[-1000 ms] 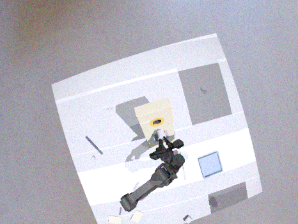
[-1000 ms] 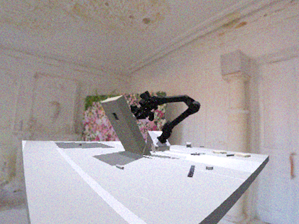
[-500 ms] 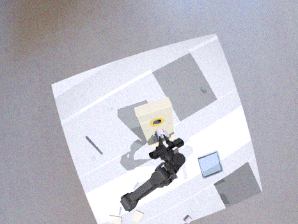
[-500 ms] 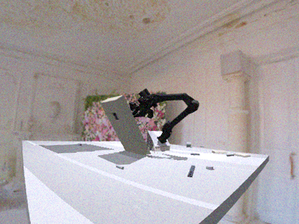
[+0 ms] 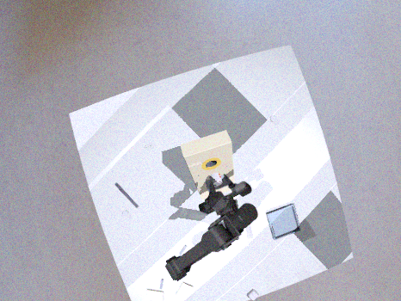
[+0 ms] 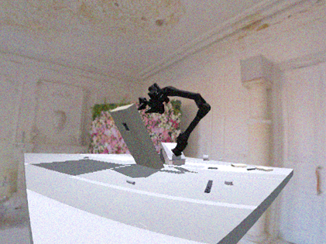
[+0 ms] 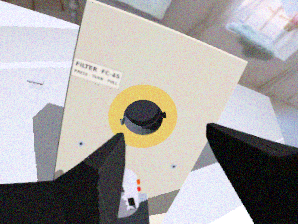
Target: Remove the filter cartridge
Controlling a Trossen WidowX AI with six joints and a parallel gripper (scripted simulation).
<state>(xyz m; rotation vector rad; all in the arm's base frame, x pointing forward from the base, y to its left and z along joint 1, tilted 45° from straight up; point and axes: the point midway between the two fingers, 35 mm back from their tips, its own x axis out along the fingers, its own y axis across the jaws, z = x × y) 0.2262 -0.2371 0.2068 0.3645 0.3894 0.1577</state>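
The beige service panel (image 5: 208, 148) (image 7: 175, 75) leans in front of the arm. Its round socket (image 5: 211, 163) (image 7: 143, 117) is dark and empty inside a yellow ring (image 7: 167, 117). The pale cartridge (image 5: 218, 177) (image 7: 130, 192), with orange-red marks and a dark slot, is outside the socket. In the wrist view it shows low, beyond the left finger and partly hidden by it; what supports it is not visible. My gripper (image 7: 165, 134) is open in front of the panel, its fingers wide apart and not clasping the cartridge. The square blue-floored tray (image 5: 282, 220) is right of the arm, with nothing visible in it.
A dark bar (image 5: 126, 194) (image 6: 208, 186) lies on the table left of the panel in the top view. Several small pieces lie near the arm's base, and a small pale block (image 5: 252, 294) is at the table's near edge. The tall panel stands close beyond the fingers.
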